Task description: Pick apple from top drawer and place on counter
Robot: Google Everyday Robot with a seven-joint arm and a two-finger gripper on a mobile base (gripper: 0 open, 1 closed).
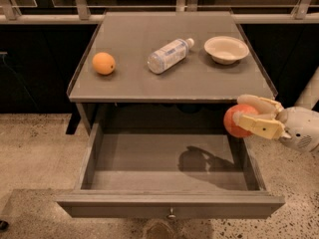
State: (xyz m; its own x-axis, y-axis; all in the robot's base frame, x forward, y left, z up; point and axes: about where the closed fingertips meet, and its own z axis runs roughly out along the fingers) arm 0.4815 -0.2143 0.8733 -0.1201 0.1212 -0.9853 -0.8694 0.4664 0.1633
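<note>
Gripper: the gripper (240, 110) enters from the right of the view and hangs over the right side wall of the open drawer, just below the level of the cabinet top.
Jaws: closed around the fruit, one pale finger over its top and the other across its front; nothing else is held.
Apple: the apple (231, 127) sits between the jaws, clear of the drawer floor and touching neither drawer nor cabinet.
Top drawer: the top drawer (169, 205) stands pulled fully out, below and to the left of the jaws; its floor carries only a shadow (199, 161), and its knob (171, 214) lies well below the jaws.
Counter: the counter (139, 81) lies up and to the left of the jaws, its near right corner just beside the upper finger.
Other objects: a bowl (226, 49) rests above the jaws near the right edge; a bottle (169, 55) lies on its side further left; an orange (103, 63) is farthest from the jaws.
Step in hand: judged to be the carry, with pick-up from the drawer done and placement not yet begun.
Next move: a lift above the counter's edge, then travel leftward over bare surface in front of the bowl, a lowering until the fruit rests, and only then release; the near corner is the likely snag.
</note>
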